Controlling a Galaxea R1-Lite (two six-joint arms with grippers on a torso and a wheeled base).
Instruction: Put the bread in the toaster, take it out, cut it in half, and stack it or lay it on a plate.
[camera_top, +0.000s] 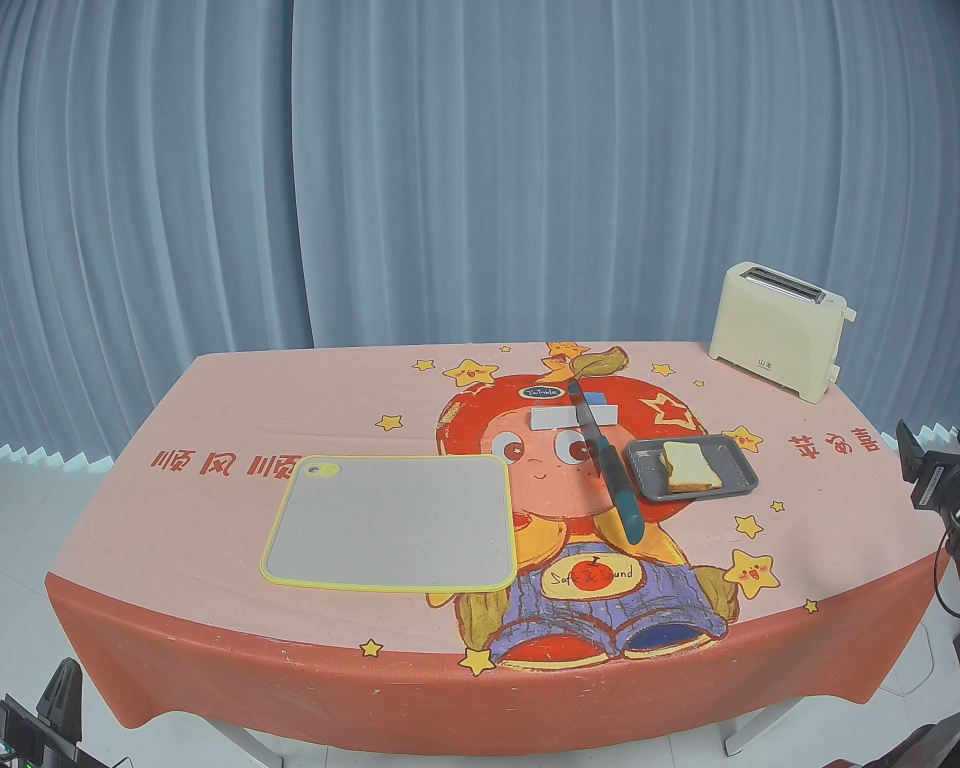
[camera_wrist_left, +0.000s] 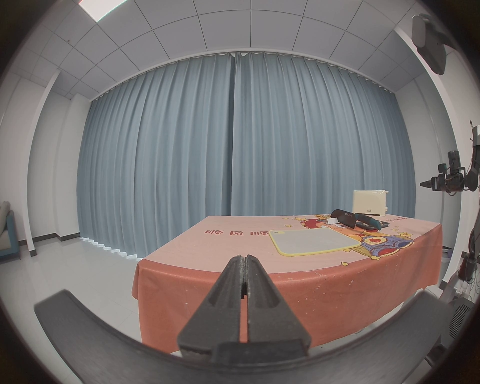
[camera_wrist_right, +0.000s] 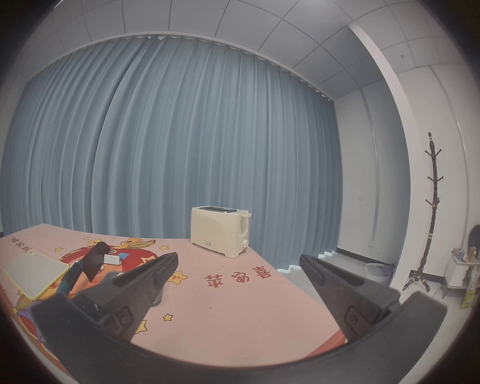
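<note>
A slice of bread (camera_top: 690, 465) lies on a small grey tray (camera_top: 650, 485) right of the table's middle. A cream toaster (camera_top: 780, 328) (camera_wrist_left: 370, 202) (camera_wrist_right: 220, 230) stands at the far right corner, its slot empty. A knife (camera_top: 606, 460) with a blue handle rests on a white holder beside the tray. A yellow-rimmed cutting board (camera_top: 395, 522) (camera_wrist_left: 312, 240) (camera_wrist_right: 32, 272) lies left of centre. My left gripper (camera_wrist_left: 244, 285) is shut, below the table's near left corner. My right gripper (camera_wrist_right: 237, 265) is open, off the table's right edge.
The table (camera_top: 250, 410) carries a pink cartoon cloth. A blue curtain hangs behind it. A coat stand (camera_wrist_right: 431, 210) and a small bin (camera_wrist_right: 378, 272) stand by the wall beyond the right gripper.
</note>
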